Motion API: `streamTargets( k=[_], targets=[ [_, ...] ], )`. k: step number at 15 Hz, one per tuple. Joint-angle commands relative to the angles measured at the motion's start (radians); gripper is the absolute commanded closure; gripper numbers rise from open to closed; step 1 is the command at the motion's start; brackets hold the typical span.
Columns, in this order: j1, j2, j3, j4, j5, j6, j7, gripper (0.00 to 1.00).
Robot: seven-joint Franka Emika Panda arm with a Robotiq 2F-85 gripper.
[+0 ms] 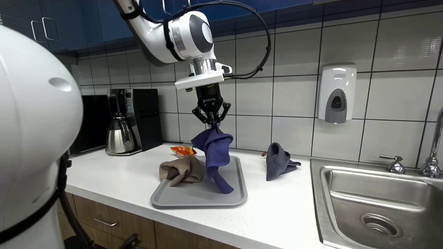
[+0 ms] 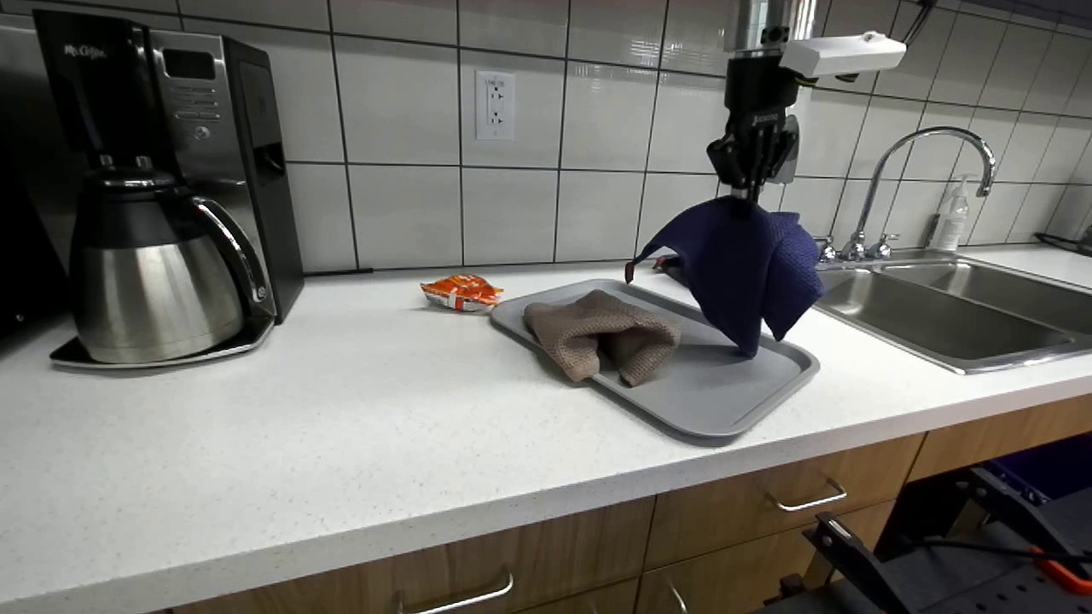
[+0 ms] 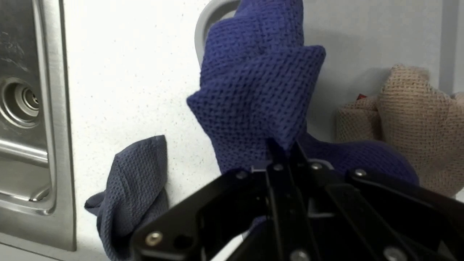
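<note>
My gripper [image 1: 214,125] is shut on a purple-blue waffle cloth [image 1: 217,150] and holds it hanging above the grey tray [image 1: 188,199]. The fingertips [image 3: 284,145] pinch a fold of this cloth [image 3: 253,90] in the wrist view. The cloth also hangs down in an exterior view [image 2: 742,256]; whether its lowest corner touches the tray cannot be told. A crumpled brown cloth [image 2: 601,333] lies on the tray, partly over its edge. A dark grey-blue cloth [image 1: 278,160] stands crumpled on the counter between tray and sink; it also shows in the wrist view [image 3: 134,185].
The steel sink [image 1: 315,193] with a tap [image 2: 926,135] lies beside the tray. An orange snack packet [image 2: 461,292] lies near the tray. A coffee maker [image 2: 247,153] with a steel jug stands at the far end. A soap dispenser [image 1: 337,91] hangs on the tiled wall.
</note>
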Motion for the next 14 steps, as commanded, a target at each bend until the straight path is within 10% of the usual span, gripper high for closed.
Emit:
streamTargets(
  k=[1,14],
  targets=[
    [0.0,-0.046,0.023,-0.055,-0.023,-0.036,0.052,0.98],
    [0.021,0.038,0.076,-0.064,-0.032,-0.034,0.214,0.98]
  ],
)
